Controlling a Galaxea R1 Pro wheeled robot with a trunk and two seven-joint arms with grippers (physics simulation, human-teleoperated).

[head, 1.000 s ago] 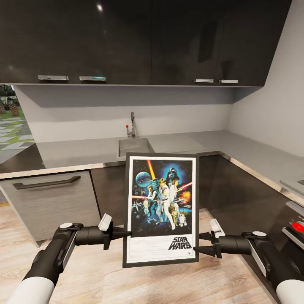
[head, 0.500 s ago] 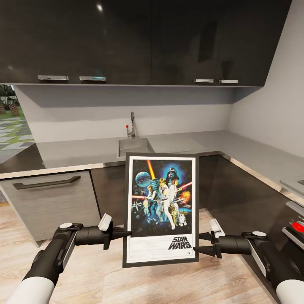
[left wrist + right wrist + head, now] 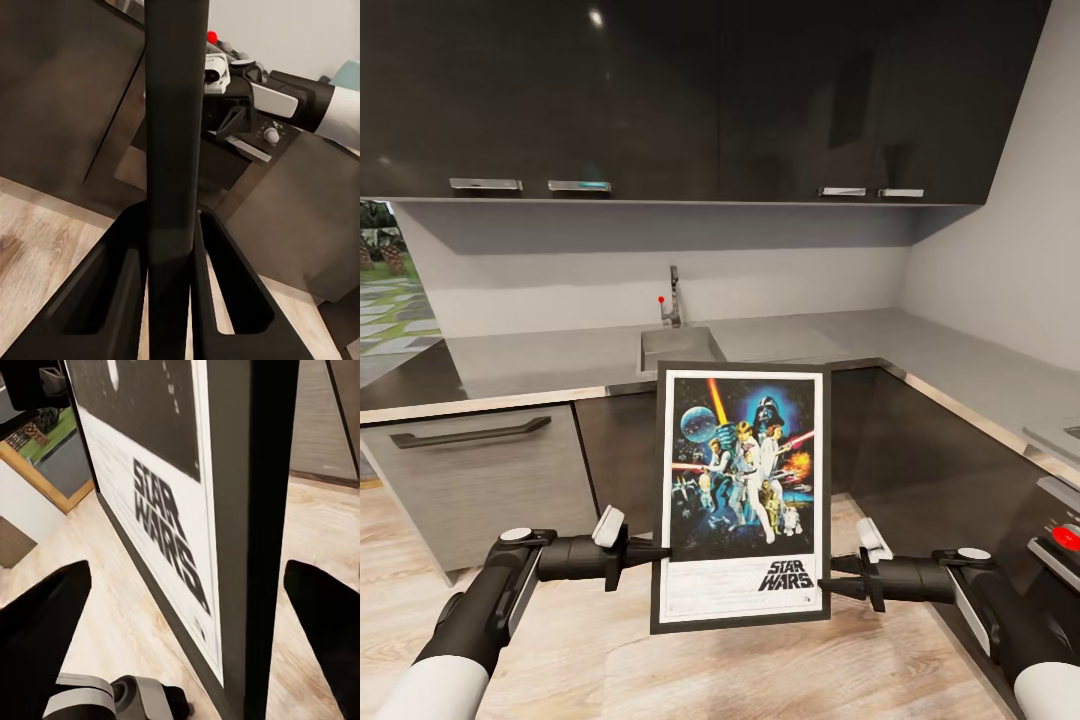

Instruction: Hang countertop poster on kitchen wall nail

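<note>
You look at dark glossy wall cabinets (image 3: 690, 95) with metal handles (image 3: 485, 185) along their lower edge. Under them is a pale grey backsplash wall (image 3: 560, 275). A tap (image 3: 674, 297) with a small red knob stands behind a square sink (image 3: 675, 348). At the left is a grey drawer front (image 3: 475, 480) with a dark bar handle (image 3: 470, 433). The floor (image 3: 600, 660) is light wood.

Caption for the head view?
Poster upright between left gripper and right gripper, before the countertop.

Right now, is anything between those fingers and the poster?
Nothing visible. The left fingers are shut on the poster at its left edge; the right fingers straddle its right edge, spread apart.
</note>
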